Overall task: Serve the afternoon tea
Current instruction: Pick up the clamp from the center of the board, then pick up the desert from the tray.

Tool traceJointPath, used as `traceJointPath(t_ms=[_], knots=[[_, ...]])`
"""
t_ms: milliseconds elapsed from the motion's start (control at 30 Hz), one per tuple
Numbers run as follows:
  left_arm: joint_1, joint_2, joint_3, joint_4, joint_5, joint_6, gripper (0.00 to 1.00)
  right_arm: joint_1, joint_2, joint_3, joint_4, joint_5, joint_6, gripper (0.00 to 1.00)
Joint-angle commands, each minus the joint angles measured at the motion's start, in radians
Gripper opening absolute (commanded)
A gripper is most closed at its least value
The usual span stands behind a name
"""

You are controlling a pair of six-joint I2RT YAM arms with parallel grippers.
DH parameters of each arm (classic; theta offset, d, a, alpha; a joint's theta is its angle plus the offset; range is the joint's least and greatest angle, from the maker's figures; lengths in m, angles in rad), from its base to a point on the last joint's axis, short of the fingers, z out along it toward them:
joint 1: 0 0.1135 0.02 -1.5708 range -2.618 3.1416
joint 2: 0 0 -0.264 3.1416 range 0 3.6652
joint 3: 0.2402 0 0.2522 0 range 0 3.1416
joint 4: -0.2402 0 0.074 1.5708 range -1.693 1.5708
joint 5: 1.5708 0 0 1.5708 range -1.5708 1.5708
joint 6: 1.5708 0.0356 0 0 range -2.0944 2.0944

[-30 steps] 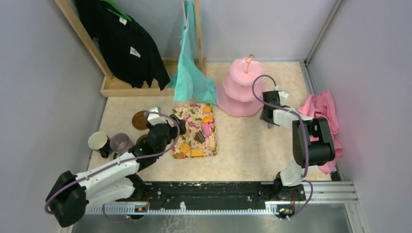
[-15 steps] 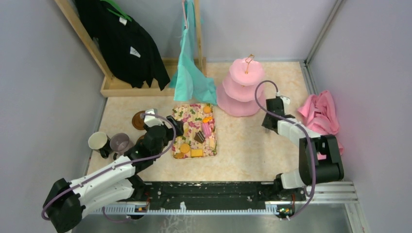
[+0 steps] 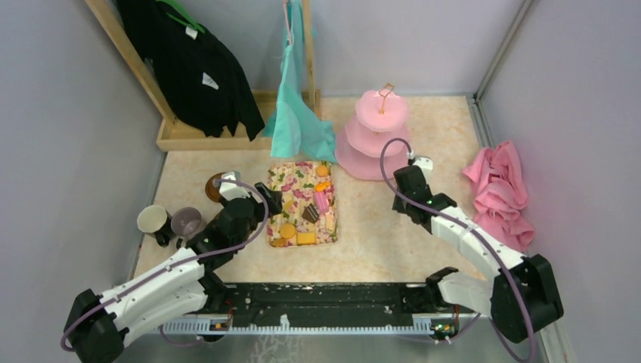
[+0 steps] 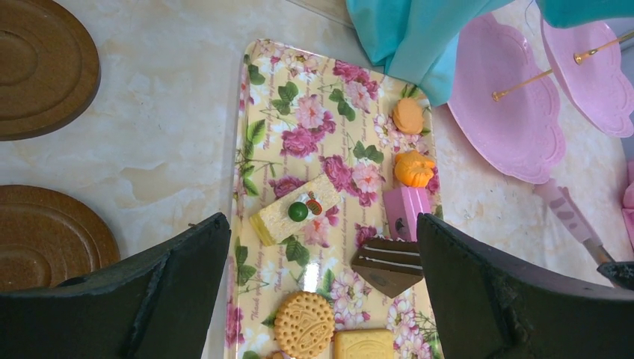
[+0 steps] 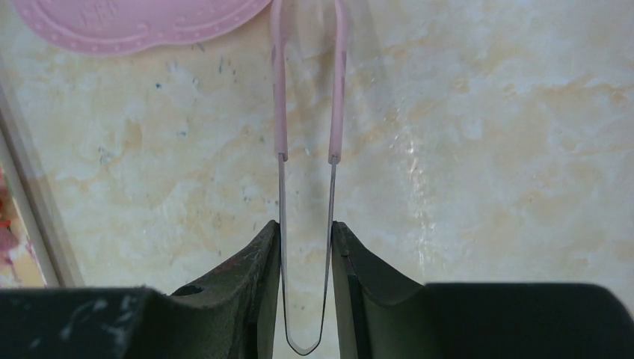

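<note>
Snacks [image 4: 294, 209]: small pieces lying on the floral tray [image 4: 241, 149] at mid-worktop. Judged light and soft or crumbly, so best taken across their flat sides with slight pressure. The tongs [image 5: 279, 112], thin springy metal with pink tips, look the fitting tool. The right gripper [image 5: 306, 233] has its jaws clamped on their metal arms near the bend, tips pointing toward the pink three-tier stand [image 3: 376, 128]. The left gripper [image 4: 321, 224] hangs over the tray, jaws wide apart, holding nothing. Two saucers [image 4: 45, 67] lie just beside the tray.

Yellow tray [image 4: 241, 149] with pink roses and green leaves. Pink three-tier stand [image 3: 369, 140], pink-tipped tongs [image 5: 279, 90], brown saucers [image 4: 37, 67], cream marbled table [image 4: 164, 112].
</note>
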Motion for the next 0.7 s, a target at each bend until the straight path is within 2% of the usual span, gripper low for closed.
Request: traceJointPath(t_ms=[0, 267, 533, 667], knots=[[-0.006, -0.032, 0.032, -0.039, 0.004, -0.010, 0.99, 0.097, -0.085, -0.016, -0.072, 0.069, 0.064, 0.28], [-0.006, -0.038, 0.030, -0.046, 0.008, -0.022, 0.98, 0.251, -0.148, -0.044, -0.135, 0.100, 0.143, 0.24], [-0.006, -0.040, 0.019, -0.048, -0.001, -0.035, 0.98, 0.473, -0.110, -0.029, -0.128, 0.168, 0.207, 0.23], [-0.005, -0.055, 0.006, -0.053, -0.007, -0.048, 0.99, 0.521, -0.096, -0.018, -0.106, 0.150, 0.202, 0.24]])
